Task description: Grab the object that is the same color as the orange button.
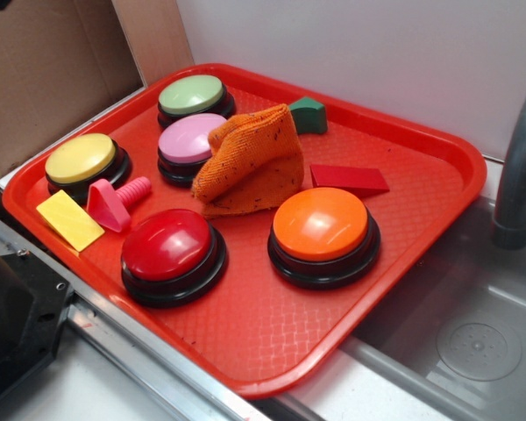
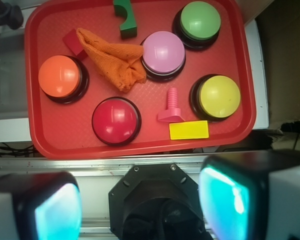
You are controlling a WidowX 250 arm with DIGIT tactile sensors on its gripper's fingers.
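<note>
The object, a soft orange knitted cloth, lies bunched up in the middle of the red tray. It rests against the pink button. The orange button stands just beside the cloth, toward the sink side. My gripper hovers high above the tray's near edge, over the robot base, well away from the cloth. It is open, with nothing between its teal pads. The exterior view does not show the gripper.
The tray also holds a red button, yellow button, green button, pink screw, yellow block, red wedge and green block. A sink and faucet are beside it.
</note>
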